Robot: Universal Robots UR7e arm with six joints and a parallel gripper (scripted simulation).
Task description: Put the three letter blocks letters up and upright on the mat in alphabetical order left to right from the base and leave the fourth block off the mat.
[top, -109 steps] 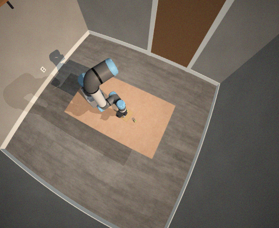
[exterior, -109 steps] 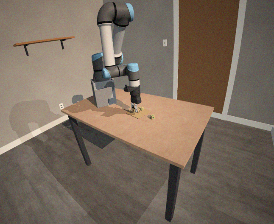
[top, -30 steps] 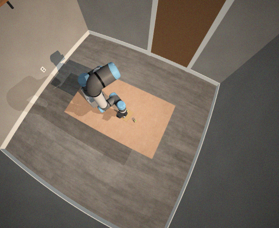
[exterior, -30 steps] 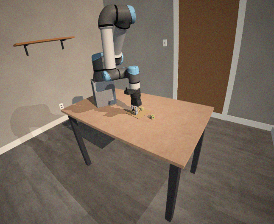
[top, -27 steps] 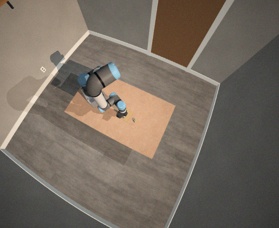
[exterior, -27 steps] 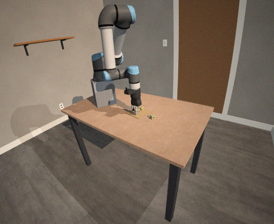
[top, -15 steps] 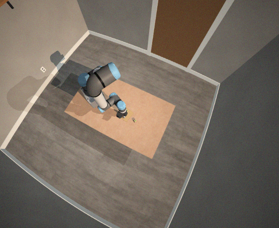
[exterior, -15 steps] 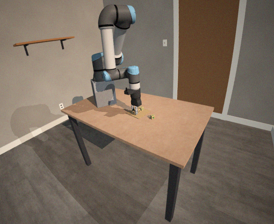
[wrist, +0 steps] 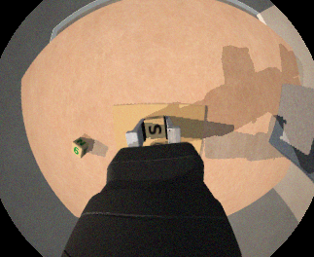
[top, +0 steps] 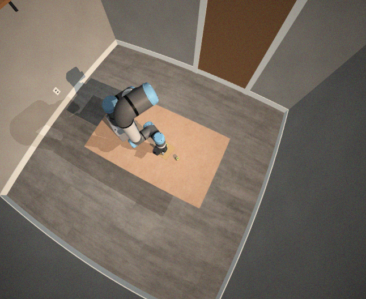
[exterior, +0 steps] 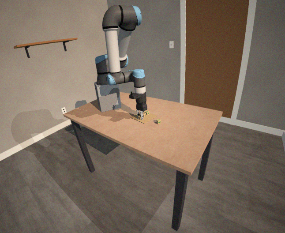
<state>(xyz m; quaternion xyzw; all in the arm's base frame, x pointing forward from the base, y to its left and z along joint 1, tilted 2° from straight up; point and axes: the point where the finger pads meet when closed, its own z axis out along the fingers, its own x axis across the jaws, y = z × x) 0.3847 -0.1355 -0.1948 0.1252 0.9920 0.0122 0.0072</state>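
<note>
My gripper (wrist: pixel 156 125) (exterior: pixel 140 116) (top: pixel 160 151) is shut on a tan block with a black S on top (wrist: pixel 155 128), low over the small tan mat (wrist: pixel 128 116) (exterior: pixel 147 119) (top: pixel 169 154). In the exterior view other tan blocks (exterior: pixel 147 113) stand on the mat right beside the fingers; the gripper hides them in the wrist view. A fourth block with green marks (wrist: pixel 82 146) (exterior: pixel 158 121) (top: pixel 176 157) lies off the mat on the bare table, a short way from its edge.
The wooden table (exterior: pixel 178 140) (top: pixel 196 151) carries the mat near the robot's grey base block (exterior: pixel 106 97) (wrist: pixel 302 120). The arm's shadow falls across the table toward the base.
</note>
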